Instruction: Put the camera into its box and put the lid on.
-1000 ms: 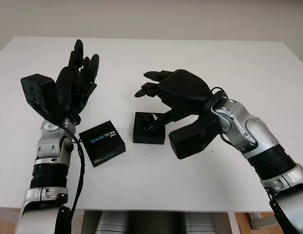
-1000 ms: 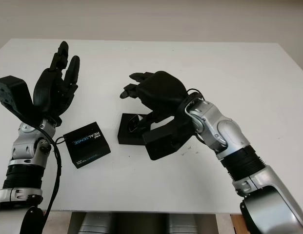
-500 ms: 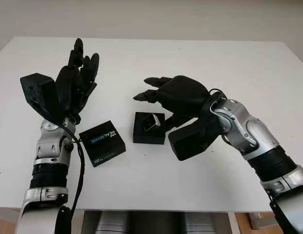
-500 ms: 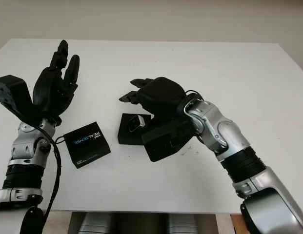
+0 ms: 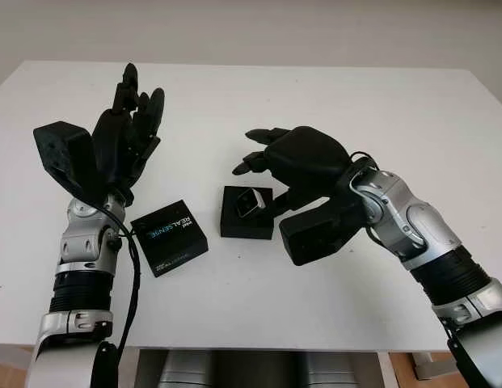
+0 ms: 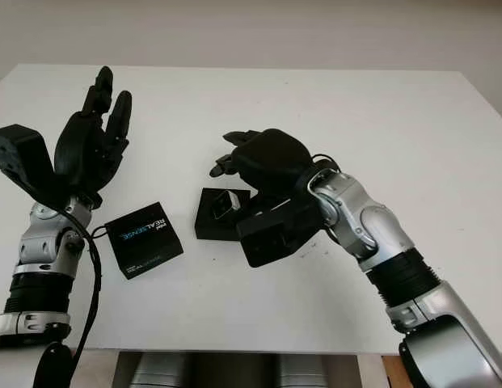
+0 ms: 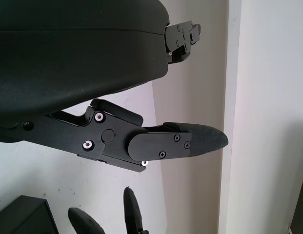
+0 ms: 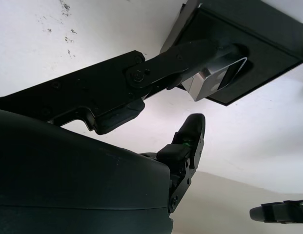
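A matte black square box [image 5: 246, 213] is seated on the smooth white tabletop [image 5: 331, 105]. A small camera [image 5: 250, 202] with a silver metallic, rounded-rectangular body is lodged in the box at a tilt, one end raised above the rim. The lid [image 5: 170, 238], a flat black square printed with white and blue lettering, is laid on the tabletop to the left of the box, apart from it.

The right hand [image 5: 295, 158], a glossy black shell with jointed fingers, is held above the right side of the box, palm downward. In the right wrist view one finger [image 8: 190, 56] is seen extended across the camera; contact cannot be confirmed. No object is gripped, and the hand is wide.

The left hand [image 5: 125, 133] is raised upright above the tabletop behind the lid, wide and holding nothing.
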